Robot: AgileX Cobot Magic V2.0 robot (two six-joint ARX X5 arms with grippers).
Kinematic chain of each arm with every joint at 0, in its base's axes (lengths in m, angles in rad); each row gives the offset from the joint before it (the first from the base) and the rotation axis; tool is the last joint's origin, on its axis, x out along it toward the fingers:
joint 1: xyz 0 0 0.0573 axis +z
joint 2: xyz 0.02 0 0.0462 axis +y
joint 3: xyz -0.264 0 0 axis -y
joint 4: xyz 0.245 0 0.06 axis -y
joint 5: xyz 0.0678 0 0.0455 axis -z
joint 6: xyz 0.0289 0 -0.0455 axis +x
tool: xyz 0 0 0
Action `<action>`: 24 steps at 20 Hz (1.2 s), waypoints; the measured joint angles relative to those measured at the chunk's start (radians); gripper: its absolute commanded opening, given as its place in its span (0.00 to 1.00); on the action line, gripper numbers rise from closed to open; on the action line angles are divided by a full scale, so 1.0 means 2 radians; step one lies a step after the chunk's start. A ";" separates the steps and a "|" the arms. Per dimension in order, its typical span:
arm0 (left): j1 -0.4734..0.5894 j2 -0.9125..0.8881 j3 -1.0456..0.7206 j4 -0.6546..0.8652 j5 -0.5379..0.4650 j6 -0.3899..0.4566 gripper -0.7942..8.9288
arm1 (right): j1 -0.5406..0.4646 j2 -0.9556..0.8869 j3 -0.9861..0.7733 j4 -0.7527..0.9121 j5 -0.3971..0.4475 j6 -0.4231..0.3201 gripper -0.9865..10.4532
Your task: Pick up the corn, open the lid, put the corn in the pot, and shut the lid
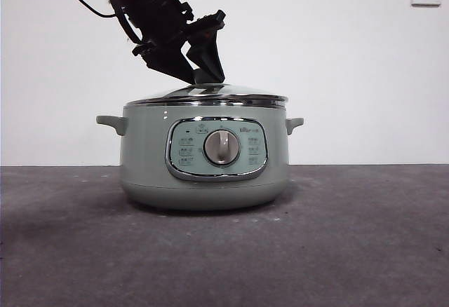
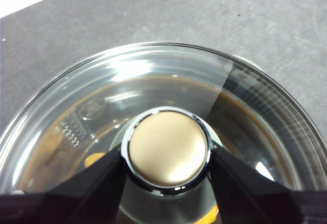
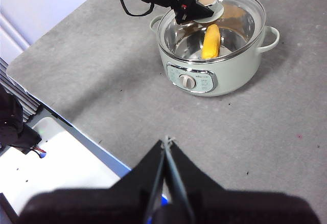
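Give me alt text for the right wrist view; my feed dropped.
The corn lies inside the green pot under its glass lid, whose knob sits between the left gripper's jaws. The right gripper, jaws shut and empty, hangs apart from the pot above the grey table.

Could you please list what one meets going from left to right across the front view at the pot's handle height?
Left side handle → control panel → grey dial → right side handle, all on the pot.
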 measured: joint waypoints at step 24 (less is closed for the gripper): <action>0.001 0.000 0.037 -0.091 -0.023 0.018 0.57 | 0.000 0.000 0.000 0.000 0.000 -0.002 0.08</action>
